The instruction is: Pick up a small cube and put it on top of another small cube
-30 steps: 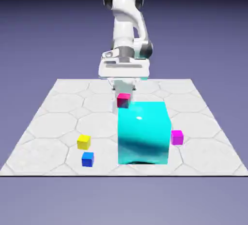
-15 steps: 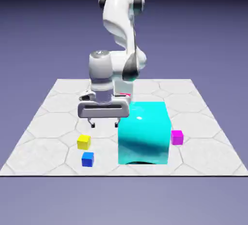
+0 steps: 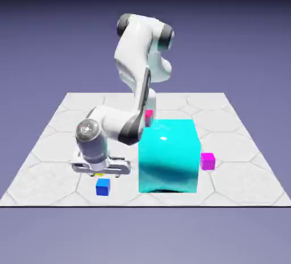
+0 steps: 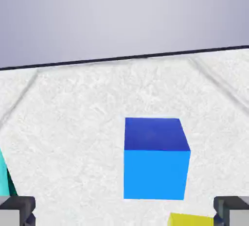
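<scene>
Progress: nothing lifted or stacked; grasp, carry and placing all remain.
Blue cube [image 3: 103, 187]: on the table [image 3: 51, 138], near its front edge.
Hand [image 3: 100, 171]: fingers apart, empty, low just behind the blue cube.
Room: yellow cube [image 4: 190, 219] close by; cyan block [image 3: 169, 155] stands between blue cube and magenta cube [image 3: 207, 161].

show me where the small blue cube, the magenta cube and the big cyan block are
small blue cube [image 4: 155, 171]: hand view, on its lit front face.
magenta cube [image 3: 207, 161]: exterior view, on its front face.
big cyan block [image 3: 169, 160]: exterior view, on its front face.
</scene>
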Available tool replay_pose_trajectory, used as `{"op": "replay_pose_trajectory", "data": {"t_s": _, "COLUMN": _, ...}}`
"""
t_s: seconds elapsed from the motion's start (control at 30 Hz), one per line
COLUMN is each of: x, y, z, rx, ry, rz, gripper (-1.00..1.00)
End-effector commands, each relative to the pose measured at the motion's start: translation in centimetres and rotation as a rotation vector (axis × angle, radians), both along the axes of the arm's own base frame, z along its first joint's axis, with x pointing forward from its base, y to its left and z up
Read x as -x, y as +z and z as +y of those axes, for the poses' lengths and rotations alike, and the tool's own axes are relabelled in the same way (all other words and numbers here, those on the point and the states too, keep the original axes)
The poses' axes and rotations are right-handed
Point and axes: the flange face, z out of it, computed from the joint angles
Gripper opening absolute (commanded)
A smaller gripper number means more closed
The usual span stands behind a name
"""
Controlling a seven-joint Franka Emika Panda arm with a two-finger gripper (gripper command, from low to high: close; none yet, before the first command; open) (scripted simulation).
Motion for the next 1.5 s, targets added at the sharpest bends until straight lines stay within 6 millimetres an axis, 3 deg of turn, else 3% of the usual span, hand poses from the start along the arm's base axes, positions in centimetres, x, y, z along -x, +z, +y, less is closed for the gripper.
{"op": "replay_pose_trajectory", "data": {"t_s": 0.0, "x": -0.1, "y": -0.8, "z": -0.4, "rx": 0.001, "ry": -0.001, "rz": 0.036, "gripper": 0.00}}
{"op": "replay_pose_trajectory", "data": {"t_s": 0.1, "x": -0.1, "y": -1.9, "z": -0.8, "rx": 0.002, "ry": -0.001, "rz": 0.089, "gripper": 0.00}}
{"op": "replay_pose_trajectory", "data": {"t_s": 0.2, "x": 2.5, "y": -7.2, "z": -0.6, "rx": 0.001, "ry": -0.001, "rz": 0.089, "gripper": 0.00}}
{"op": "replay_pose_trajectory", "data": {"t_s": 0.23, "x": 2.9, "y": -8.0, "z": -0.5, "rx": 0.002, "ry": -0.001, "rz": 0.089, "gripper": 0.00}}
{"op": "replay_pose_trajectory", "data": {"t_s": 0.27, "x": 2.9, "y": -8.0, "z": -0.5, "rx": 0.002, "ry": -0.001, "rz": 0.089, "gripper": -1.00}}
{"op": "replay_pose_trajectory", "data": {"t_s": 0.3, "x": 2.9, "y": -8.0, "z": -0.5, "rx": 0.002, "ry": -0.001, "rz": 0.089, "gripper": -1.00}}
{"op": "replay_pose_trajectory", "data": {"t_s": 0.4, "x": 0.2, "y": -2.8, "z": -0.8, "rx": 0.001, "ry": -0.001, "rz": 0.089, "gripper": -1.00}}
{"op": "replay_pose_trajectory", "data": {"t_s": 0.6, "x": -2.6, "y": -1.8, "z": 12.6, "rx": 0.020, "ry": 0.315, "rz": 0.061, "gripper": -1.00}}
{"op": "replay_pose_trajectory", "data": {"t_s": 0.73, "x": -3.1, "y": -0.9, "z": 22.2, "rx": 0.055, "ry": 0.529, "rz": 0.007, "gripper": -1.00}}
{"op": "replay_pose_trajectory", "data": {"t_s": 0.9, "x": -1.6, "y": 0.4, "z": 34.5, "rx": 0.085, "ry": 0.798, "rz": -0.071, "gripper": -1.00}}
{"op": "replay_pose_trajectory", "data": {"t_s": 1.0, "x": 2.0, "y": 0.9, "z": 42.5, "rx": 0.078, "ry": 1.007, "rz": -0.102, "gripper": -1.00}}
{"op": "replay_pose_trajectory", "data": {"t_s": 1.2, "x": 9.7, "y": 0.6, "z": 47.4, "rx": 0.017, "ry": 1.290, "rz": -0.026, "gripper": -1.00}}
{"op": "replay_pose_trajectory", "data": {"t_s": 1.47, "x": 20.9, "y": 2.1, "z": 52.3, "rx": 0.001, "ry": 1.719, "rz": 0.034, "gripper": -1.00}}
